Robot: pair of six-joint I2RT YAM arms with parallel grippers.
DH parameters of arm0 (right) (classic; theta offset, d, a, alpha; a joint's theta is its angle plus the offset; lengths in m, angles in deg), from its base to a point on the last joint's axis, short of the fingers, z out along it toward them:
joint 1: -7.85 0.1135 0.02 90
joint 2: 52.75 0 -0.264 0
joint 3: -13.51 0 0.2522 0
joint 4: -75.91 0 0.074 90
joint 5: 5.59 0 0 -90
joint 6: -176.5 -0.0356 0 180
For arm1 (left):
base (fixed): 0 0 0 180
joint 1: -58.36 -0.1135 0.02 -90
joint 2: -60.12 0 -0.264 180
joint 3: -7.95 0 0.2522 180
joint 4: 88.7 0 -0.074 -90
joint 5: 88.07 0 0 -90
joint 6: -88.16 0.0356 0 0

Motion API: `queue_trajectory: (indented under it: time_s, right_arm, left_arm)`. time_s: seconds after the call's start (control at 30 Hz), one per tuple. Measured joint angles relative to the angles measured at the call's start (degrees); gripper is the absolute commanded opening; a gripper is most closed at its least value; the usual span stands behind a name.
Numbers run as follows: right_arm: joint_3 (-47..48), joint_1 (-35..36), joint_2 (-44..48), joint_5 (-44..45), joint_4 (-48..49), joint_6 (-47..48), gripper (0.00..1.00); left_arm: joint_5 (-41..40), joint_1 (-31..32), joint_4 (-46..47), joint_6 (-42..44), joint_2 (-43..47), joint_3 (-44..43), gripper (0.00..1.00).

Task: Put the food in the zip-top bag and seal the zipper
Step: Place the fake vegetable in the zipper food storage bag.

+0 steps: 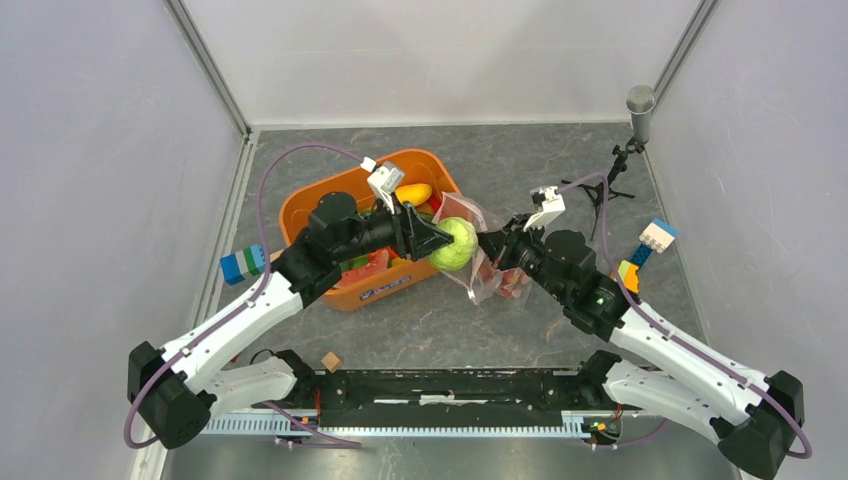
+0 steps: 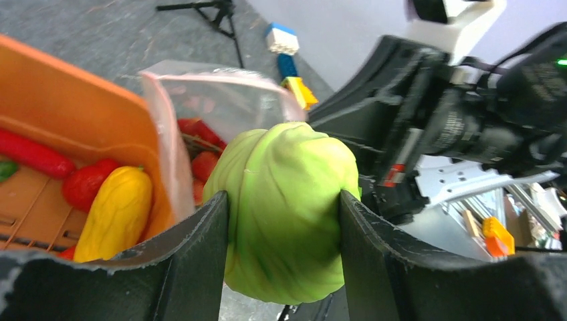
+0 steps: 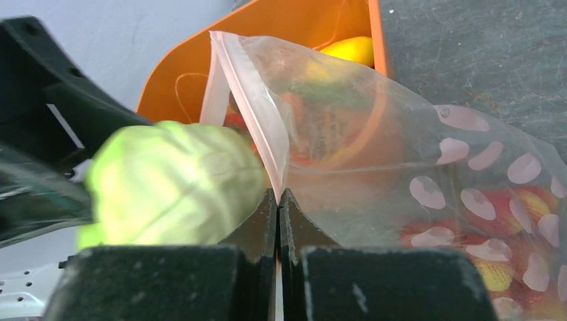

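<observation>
Left wrist view: the left gripper (image 2: 284, 200) has its two black fingers clamped on the sides of a green cabbage (image 2: 284, 221), gripping it across its widest part. The cabbage is a round toy with shallow lobes and a smooth matt skin. It is probably hollow, light and rigid, so a grip at the middle suits it, though a round smooth body could squirt out of a loose pinch. It hangs just in front of the open mouth of the zip-top bag (image 2: 220, 100).

Right wrist view: the right gripper (image 3: 279, 200) has its fingers pressed together on the near edge of the bag's mouth, holding it up. The zipper (image 3: 247, 100), a narrow pale pink strip, runs up from that pinch. It looks the stiffest part of the bag and so the best place to hold. The rest is thin clear film with pale pink dots, creased and floppy, likely slippery and quick to collapse. Red and yellow pieces (image 3: 495, 267) lie inside at the bottom.

Top view: the bag lies on the grey mottled table (image 1: 560, 170), touching the right side of an orange plastic tub (image 1: 330, 190). In the tub are a yellow piece (image 2: 117, 210) and a red chilli (image 2: 33, 152), both glossy. Coloured building blocks (image 1: 655, 237) sit well apart to the right.
</observation>
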Motion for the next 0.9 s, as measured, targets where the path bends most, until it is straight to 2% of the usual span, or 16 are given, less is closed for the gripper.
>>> queue_trajectory:
  time_s: [0.23, 0.47, 0.53, 0.7, 0.83, 0.9]
  right_arm:
    - [1.6, 0.0, 2.1, -0.5, -0.4, 0.0, 0.00]
    - [2.9, 0.0, 2.5, -3.6, -0.5, 0.4, 0.00]
    - [3.0, 0.0, 2.4, -4.4, -0.5, 0.5, 0.00]
    - [3.0, 0.0, 2.8, -5.1, -0.4, 0.5, 0.00]
    - [3.0, 0.0, 4.1, -4.7, -0.4, 0.5, 0.00]
    - [2.8, 0.0, 5.1, -4.3, -0.4, 0.5, 0.00]
  left_arm:
    - [-7.5, 1.1, -2.8, 2.1, -2.0, 0.2, 0.50]
    - [-12.3, 1.9, -4.0, 2.8, -2.8, 0.2, 0.59]
    - [-13.4, 2.6, -4.9, 2.8, -3.3, -0.1, 0.66]
    - [-15.4, 4.6, -7.9, 3.0, -4.4, -2.5, 0.78]
    - [-15.3, 5.7, -9.2, 3.7, -4.5, -4.5, 0.96]
    - [-14.9, 5.9, -9.7, 4.0, -4.5, -5.4, 1.00]
